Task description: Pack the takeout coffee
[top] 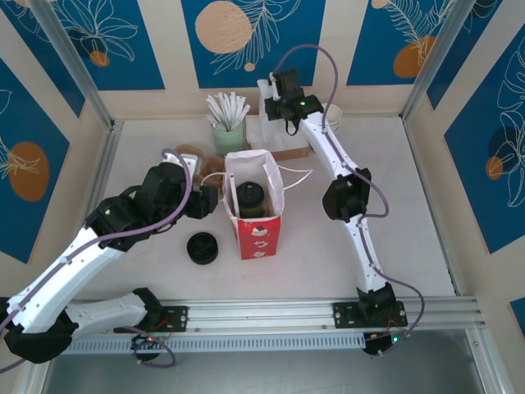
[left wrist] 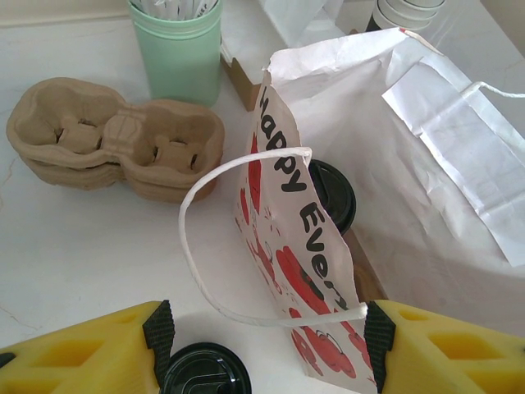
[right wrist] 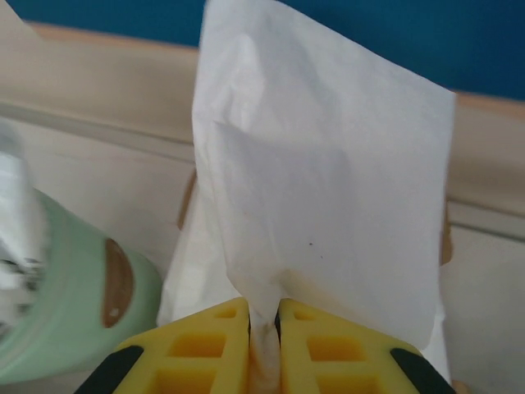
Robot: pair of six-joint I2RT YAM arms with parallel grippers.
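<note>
Our left gripper (left wrist: 269, 332) sits at the bag's left side with its fingers well apart. The bag's printed wall and looped handle (left wrist: 205, 246) lie between them, and we cannot tell if either finger touches. Our right gripper (right wrist: 264, 316) is at the back of the bench (top: 394, 205), its fingers pressed together on the lower edge of a sheet of white paper (right wrist: 328, 189).

The coffee (top: 248, 199) stands inside the open bag (top: 258, 234). From above we see its round black lid and a band of olive-green side below it. It is upright, with its long axis vertical and the lid facing up toward the bag's mouth.

The bag walls hide the cup's base and most of its side. From the left wrist we see just an arc of the lid (left wrist: 332, 193) past the bag's red-printed wall. The lettering there is cut off by the fold.

A loose lid (top: 203, 247) lies flat on the bench just left of the bag, near the left gripper. Behind the bag are stacked cardboard carriers (left wrist: 115, 139) and a green cup (top: 228, 135) of white sticks. White cups (top: 334, 115) stand at the back, beside the right arm. The green cup shows blurred at the left edge of the right wrist view.
</note>
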